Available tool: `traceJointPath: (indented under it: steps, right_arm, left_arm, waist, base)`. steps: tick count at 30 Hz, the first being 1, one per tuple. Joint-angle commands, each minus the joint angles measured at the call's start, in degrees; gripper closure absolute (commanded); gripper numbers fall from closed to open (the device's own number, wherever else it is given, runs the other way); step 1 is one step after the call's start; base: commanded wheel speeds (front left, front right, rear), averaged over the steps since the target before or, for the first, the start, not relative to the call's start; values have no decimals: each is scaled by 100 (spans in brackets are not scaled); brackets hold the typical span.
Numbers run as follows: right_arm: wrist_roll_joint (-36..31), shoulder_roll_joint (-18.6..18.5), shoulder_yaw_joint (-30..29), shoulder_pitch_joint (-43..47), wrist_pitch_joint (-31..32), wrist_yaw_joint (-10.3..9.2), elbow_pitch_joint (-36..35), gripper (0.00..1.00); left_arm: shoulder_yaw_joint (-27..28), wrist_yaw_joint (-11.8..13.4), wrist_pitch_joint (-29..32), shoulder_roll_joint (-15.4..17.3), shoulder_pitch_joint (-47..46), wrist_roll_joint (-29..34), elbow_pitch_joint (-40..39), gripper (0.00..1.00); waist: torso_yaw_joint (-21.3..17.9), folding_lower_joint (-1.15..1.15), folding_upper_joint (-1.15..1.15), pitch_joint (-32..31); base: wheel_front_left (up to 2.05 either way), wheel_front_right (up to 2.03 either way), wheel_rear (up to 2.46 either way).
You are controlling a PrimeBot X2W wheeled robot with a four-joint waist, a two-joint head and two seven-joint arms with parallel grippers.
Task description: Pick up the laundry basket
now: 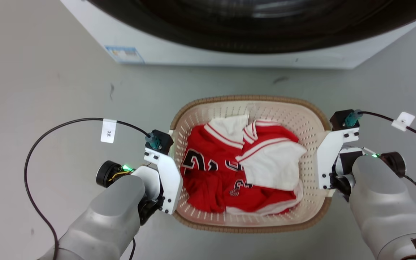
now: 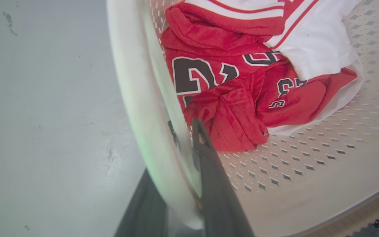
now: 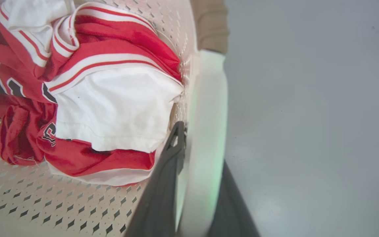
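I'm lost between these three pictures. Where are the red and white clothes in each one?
Head view: clothes at the centre, inside the basket.
Left wrist view: clothes at the upper right.
Right wrist view: clothes at the upper left.
Shared landmark: the basket's perforated cream plastic beside the clothes.
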Motion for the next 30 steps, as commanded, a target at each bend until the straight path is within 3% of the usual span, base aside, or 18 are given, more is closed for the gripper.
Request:
traceJointPath:
  steps: [1, 16, 23, 30]
  right_arm:
    - [50, -19, 113, 122, 159, -8, 11, 100]
    - [1270, -41, 1302, 354, 1728, -7, 3, 100]
    - [1914, -54, 1760, 542, 2240, -6, -71, 100]
    - [2455, -152, 2231, 631, 2551, -6, -358, 100]
  left_arm:
    - [-128, -71, 89, 62, 68, -94, -128, 100]
    - [-1336, -76, 1630, 1010, 248, -1473, -1410, 100]
    - [-1503, -77, 2097, 1240, 423, -1855, -1788, 100]
    - [-1552, -78, 2459, 1429, 392, -1994, -2020, 100]
  waist:
    - [-66, 0, 0, -604]
    - [-111, 0, 0, -2460]
    - [-102, 0, 0, -3075]
    - [-129, 0, 0, -3300]
  base:
    - [0, 0, 0]
    - [0, 0, 0]
    - [0, 0, 0]
    - [0, 0, 0]
